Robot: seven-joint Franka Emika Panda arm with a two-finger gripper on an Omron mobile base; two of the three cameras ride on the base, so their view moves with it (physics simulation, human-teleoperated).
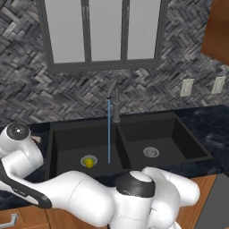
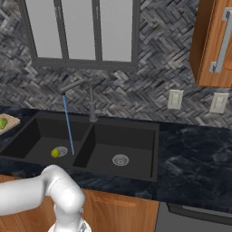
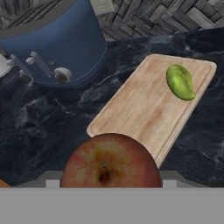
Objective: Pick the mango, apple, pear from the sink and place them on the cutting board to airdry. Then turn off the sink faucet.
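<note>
No readable writing anywhere. Round red apple (image 3: 110, 161) close at the claw, grip itself hidden, just short of the tan wooden cutting board (image 3: 140, 109); green elongated fruit (image 3: 180, 82) on that board, blue toaster (image 3: 57, 43) beside it

Red apple (image 3: 110, 161), yellow patches, big at bottom middle of hand view, stem dimple facing camera. Tan cutting board (image 3: 140, 109) at middle right, flat on dark counter. Green mango (image 3: 180, 82) lies on board, upper right. Yellow-green pear (image 1: 89, 163) on left drain of black sink (image 1: 129, 143). Faucet (image 1: 115, 100) upright behind sink, blue water stream falling.
</note>
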